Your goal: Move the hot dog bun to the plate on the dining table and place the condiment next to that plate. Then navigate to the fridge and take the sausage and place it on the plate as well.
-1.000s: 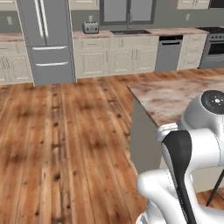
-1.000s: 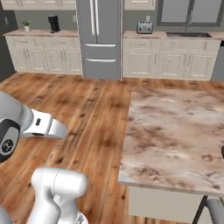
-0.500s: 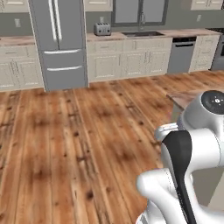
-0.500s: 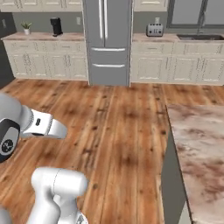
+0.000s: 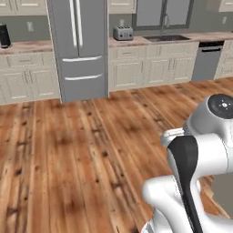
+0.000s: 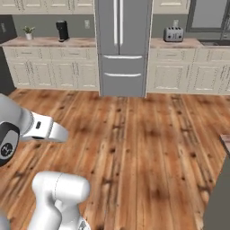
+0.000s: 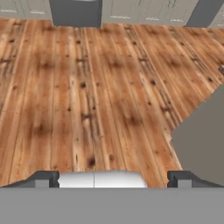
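Grey and tall, the fridge (image 5: 78,48) stands closed against the far wall, at about eleven o'clock in the left base view and at twelve o'clock in the right base view (image 6: 122,45), its two long pale handles running down the middle seam of the upper doors and two drawer fronts below them. Cream cabinets (image 6: 49,72) under a marbled counter (image 5: 27,45) flank it on both sides. A toaster (image 5: 123,32) sits on the counter just right of the fridge, and a dark coffee machine (image 6: 62,30) with a small potted plant (image 6: 28,31) beside it stands on the counter to the left. Farther right along the wall are a sink (image 5: 166,38) below a window and a steel dishwasher (image 5: 207,59). Wide wooden floor (image 6: 134,152) lies between the robot and the fridge. At four o'clock in the right base view a grey side panel with a sliver of reddish marble on top marks a corner of the dining table (image 6: 221,188); the hand view shows the same grey side at about four o'clock (image 7: 203,140). The gripper (image 7: 113,178) points down at the floorboards, its two dark fingertips (image 7: 43,178) standing far apart at the bottom corners with nothing between them, so it is released and empty. The fridge's base (image 7: 75,13) shows at eleven o'clock in the hand view.
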Controlling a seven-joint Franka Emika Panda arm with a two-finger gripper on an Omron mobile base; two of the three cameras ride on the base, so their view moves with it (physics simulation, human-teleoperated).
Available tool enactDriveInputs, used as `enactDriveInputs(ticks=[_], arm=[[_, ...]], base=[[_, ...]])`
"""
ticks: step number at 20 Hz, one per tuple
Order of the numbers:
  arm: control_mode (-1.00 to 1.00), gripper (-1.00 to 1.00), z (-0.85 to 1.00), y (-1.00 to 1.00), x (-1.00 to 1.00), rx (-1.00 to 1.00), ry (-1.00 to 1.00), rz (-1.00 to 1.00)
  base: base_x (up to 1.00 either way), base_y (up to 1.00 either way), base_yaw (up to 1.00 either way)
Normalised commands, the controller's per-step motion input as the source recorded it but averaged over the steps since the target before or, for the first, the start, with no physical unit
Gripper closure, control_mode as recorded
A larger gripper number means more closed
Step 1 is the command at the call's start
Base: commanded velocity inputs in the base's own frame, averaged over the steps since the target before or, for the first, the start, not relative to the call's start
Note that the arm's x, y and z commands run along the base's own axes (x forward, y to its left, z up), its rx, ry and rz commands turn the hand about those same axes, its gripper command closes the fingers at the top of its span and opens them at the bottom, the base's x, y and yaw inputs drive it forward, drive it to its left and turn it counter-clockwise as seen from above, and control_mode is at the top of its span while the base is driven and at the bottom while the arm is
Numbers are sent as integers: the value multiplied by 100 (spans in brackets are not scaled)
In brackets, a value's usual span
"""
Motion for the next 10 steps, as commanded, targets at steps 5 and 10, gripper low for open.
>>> enactDriveInputs(ticks=[5, 10], arm=[[100, -100, 0, 0, 0, 0, 0, 0], [100, -100, 0, 0, 0, 0, 0, 0]], base=[[100, 40, 0], [100, 1, 0]])
